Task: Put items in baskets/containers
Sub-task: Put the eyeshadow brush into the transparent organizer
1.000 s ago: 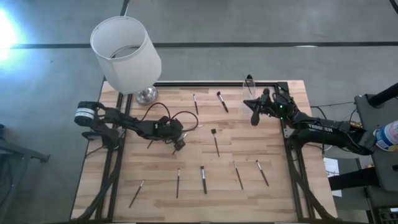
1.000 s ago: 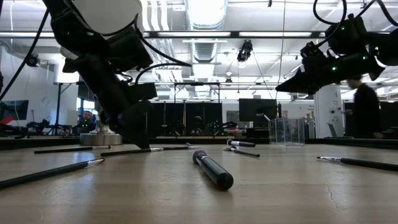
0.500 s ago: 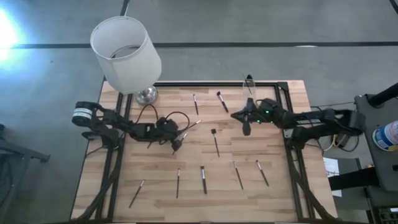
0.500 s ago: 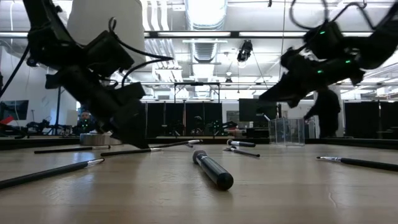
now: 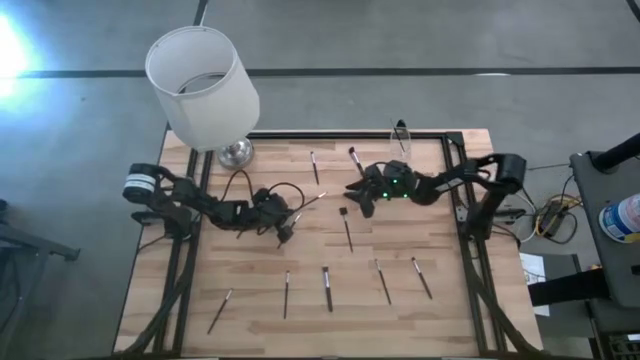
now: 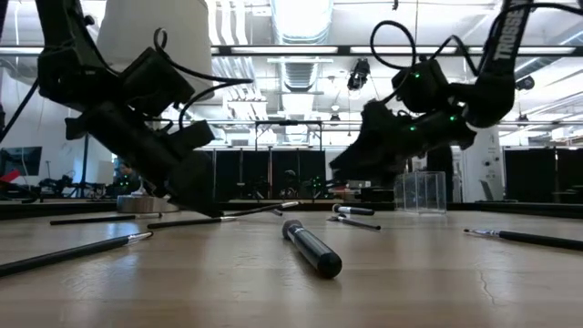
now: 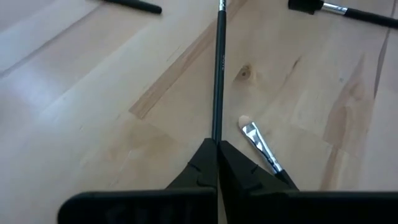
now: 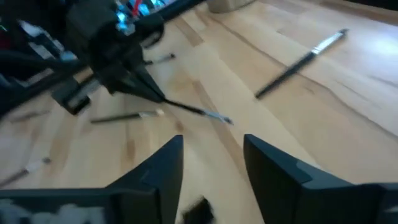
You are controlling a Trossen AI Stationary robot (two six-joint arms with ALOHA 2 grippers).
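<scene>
My left gripper (image 5: 286, 228) is low at the table's left middle, shut on a thin dark brush (image 5: 308, 207) whose silver-collared tip points toward my right gripper (image 5: 356, 196). That one hovers open over the table's middle, nothing between its fingers (image 8: 166, 163). Another brush (image 7: 261, 147) lies right beside my left fingers. Several more brushes lie flat on the wood, such as one (image 5: 346, 228) just in front of my right gripper and two (image 5: 355, 160) toward the back. The small clear cup (image 5: 401, 135) stands upright at the back edge, right of centre, also visible in the low view (image 6: 420, 192). My left gripper pinches the thin dark handle of the brush (image 7: 216, 134) between its two fingertips, at the end away from the bristles. The fingers slant down from the table's left and lie along the brush. The brush slants up a little toward its free end (image 6: 290, 207).
A big white lampshade (image 5: 200, 85) on a round metal base (image 5: 236, 152) stands at the far left corner. A row of brushes (image 5: 326, 288) lies along the near half. A black frame (image 5: 455, 140) borders the table's back and right sides.
My right gripper has swung from beside the cup toward the table's left and come down lower over the middle. My left gripper has stayed nearly in place, and the free end of its brush has tipped up a little.
</scene>
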